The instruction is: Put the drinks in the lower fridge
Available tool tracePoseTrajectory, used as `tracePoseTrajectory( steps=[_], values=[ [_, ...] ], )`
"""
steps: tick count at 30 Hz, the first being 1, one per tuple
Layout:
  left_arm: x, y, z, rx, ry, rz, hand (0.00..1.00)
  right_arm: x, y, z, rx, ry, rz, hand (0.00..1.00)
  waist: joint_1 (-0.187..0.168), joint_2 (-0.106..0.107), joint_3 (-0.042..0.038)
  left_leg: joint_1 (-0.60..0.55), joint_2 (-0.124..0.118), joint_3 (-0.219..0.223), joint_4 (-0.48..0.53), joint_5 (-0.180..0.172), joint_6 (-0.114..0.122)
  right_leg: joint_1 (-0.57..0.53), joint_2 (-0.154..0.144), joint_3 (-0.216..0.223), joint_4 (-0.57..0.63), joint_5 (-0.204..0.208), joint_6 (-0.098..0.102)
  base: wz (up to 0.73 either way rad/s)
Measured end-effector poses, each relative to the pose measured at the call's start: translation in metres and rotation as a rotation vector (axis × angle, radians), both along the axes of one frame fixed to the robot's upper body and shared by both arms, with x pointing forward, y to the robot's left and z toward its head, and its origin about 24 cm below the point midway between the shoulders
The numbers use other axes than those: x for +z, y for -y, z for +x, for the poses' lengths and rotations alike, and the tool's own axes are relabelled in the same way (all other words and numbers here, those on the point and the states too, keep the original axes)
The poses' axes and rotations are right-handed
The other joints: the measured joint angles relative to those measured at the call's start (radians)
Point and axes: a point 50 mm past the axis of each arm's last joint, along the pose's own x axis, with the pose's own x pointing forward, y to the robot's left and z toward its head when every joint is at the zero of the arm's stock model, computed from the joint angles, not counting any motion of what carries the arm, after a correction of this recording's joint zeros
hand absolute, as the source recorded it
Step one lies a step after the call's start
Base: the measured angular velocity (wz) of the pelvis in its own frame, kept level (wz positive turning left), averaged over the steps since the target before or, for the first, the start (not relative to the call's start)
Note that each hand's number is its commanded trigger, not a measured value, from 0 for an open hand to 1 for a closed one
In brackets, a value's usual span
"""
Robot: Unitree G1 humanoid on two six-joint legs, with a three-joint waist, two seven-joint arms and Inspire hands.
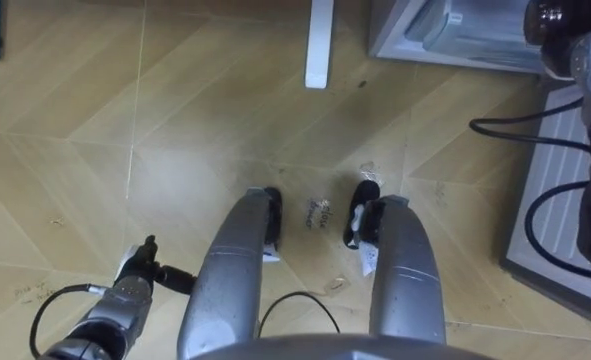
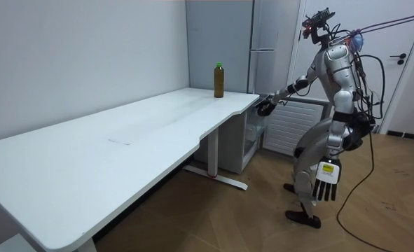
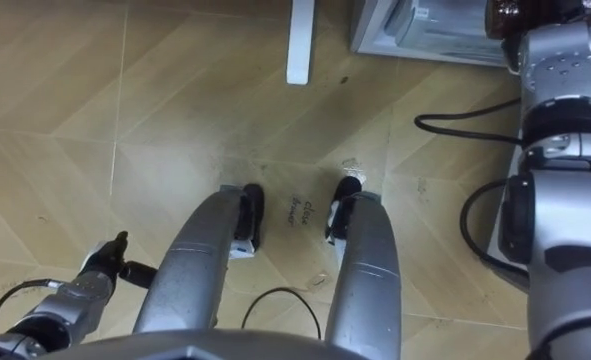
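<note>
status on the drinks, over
Copy: right hand nearly shut, empty, at open lower fridge; left hand open, hanging; bottle on table; nothing blocking fridge.

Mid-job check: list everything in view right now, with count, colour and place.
bottle: one, brown with green cap, upright on the table's corner near the fridge
dark brown thing: one, by the right hand before the fridge; perhaps part of the hand
table: one, white, along the wall
fridge: one, grey, tall, lower compartment open
floor: wooden, light brown
left hand: open, hanging beside the thigh
right hand: stretched toward the fridge
</note>
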Motion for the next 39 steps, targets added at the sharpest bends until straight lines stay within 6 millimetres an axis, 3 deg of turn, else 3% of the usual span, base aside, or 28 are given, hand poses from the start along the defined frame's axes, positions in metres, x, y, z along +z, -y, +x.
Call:
tracePoseTrajectory(
  steps=[9, 32, 39],
  values=[
    [-0.001, 0.001, -0.002, -0.010, -0.007, 0.004, 0.00, -0.001, 0.000, -0.001, -0.011, -0.017, 0.004, 0.00, 0.014, 0.001, -0.0008, 0.002, 0.000, 0.002, 0.007, -0.001, -0.001, 0.000, -0.001, 0.003, 0.009, -0.001, 0.000, 0.00],
    [-0.004, 0.001, -0.013, -0.013, -0.021, 0.000, 0.00, -0.008, 0.000, -0.004, -0.006, -0.048, -0.025, 0.00, 0.010, -0.003, 0.0017, 0.039, 0.003, 0.002, -0.020, 0.001, 0.002, 0.043, 0.004, -0.001, -0.030, 0.007, 0.007, 0.00],
    [-0.004, 0.001, -0.013, -0.011, -0.020, 0.000, 0.00, -0.015, 0.002, -0.007, 0.011, -0.042, -0.029, 0.00, 0.015, -0.006, 0.0030, 0.056, 0.018, 0.002, -0.042, 0.002, 0.004, 0.071, 0.029, 0.002, -0.083, 0.028, 0.013, -0.07]
  ],
)
